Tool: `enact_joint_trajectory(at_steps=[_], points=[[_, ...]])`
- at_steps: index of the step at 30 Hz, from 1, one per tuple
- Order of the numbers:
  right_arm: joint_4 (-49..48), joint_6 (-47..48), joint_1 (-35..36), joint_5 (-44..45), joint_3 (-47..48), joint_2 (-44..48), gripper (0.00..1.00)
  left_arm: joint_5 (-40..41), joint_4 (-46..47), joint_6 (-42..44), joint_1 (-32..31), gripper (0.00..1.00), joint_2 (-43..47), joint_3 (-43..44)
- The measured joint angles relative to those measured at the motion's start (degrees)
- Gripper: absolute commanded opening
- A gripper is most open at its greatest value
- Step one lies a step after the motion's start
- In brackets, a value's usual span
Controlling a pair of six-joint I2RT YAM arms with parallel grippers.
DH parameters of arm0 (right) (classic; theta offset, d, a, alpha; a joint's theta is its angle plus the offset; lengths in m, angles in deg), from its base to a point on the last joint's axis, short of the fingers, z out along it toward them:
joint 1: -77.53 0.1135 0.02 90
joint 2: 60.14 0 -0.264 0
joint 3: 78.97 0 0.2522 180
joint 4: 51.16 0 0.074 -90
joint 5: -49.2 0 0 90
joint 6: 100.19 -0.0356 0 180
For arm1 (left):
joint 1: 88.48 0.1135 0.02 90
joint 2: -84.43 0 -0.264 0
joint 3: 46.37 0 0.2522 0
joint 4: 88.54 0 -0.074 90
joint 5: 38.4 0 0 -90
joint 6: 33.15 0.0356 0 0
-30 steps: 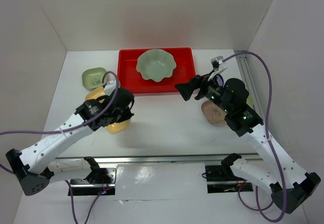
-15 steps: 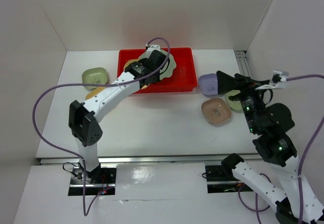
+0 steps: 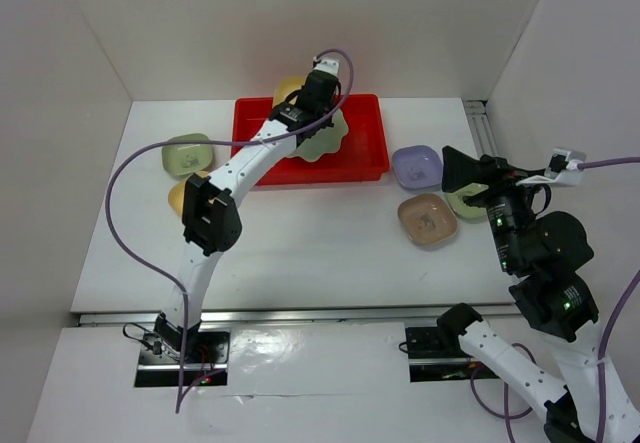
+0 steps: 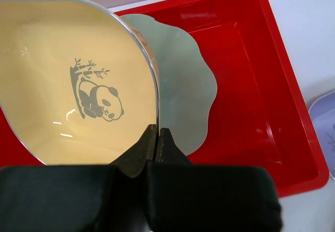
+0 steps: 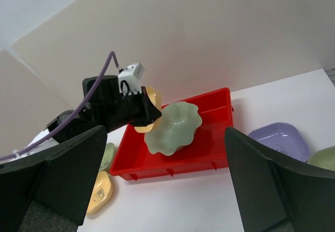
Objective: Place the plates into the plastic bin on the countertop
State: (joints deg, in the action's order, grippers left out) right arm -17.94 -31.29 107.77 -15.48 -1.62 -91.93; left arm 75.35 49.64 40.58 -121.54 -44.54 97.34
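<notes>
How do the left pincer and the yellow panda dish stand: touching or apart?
Touching. The left wrist view shows the left pincer clamped on the rim of the yellow panda dish.

Bright, even, diffuse light fills the white enclosure in the overhead view, and shadows on the countertop [image 3: 320,253] are faint and soft-edged. The red bin [image 3: 366,143] throws a pink tint onto the back wall [image 3: 310,58], and the metal rail [image 3: 310,335] at the near edge shows a washed-out sheen. In the left wrist view the glazed yellow dish [image 4: 57,54] carries small white glints and the bin's glossy walls show streaks of glare, while the fingers [image 4: 209,195] of the left gripper [image 4: 157,133] are dark and out of focus. In the right wrist view the fingers [image 5: 57,174] of the right gripper [image 5: 165,132] are blurred black masses at either side, the walls look warmer and cream-toned, and the middle distance is sharp
</notes>
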Motion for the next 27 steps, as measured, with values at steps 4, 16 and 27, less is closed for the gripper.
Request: enact_joint_trajectory(at_steps=[4,16,27], points=[[0.7,0.0,0.0,0.0,0.0,0.0,1.0,-1.3,3.5,0.9,0.4,0.0,-3.4,1.0],[2.0,0.0,-0.3,0.0,-0.6,-0.2,1.0,-3.9,8.9,-0.4,2.5,0.34,-11.7,2.7],[2.5,-0.1,-0.9,-0.1,-2.2,-2.7,1.0,-4.9,12.7,-3.3,2.9,0.99,-7.6,-2.2]])
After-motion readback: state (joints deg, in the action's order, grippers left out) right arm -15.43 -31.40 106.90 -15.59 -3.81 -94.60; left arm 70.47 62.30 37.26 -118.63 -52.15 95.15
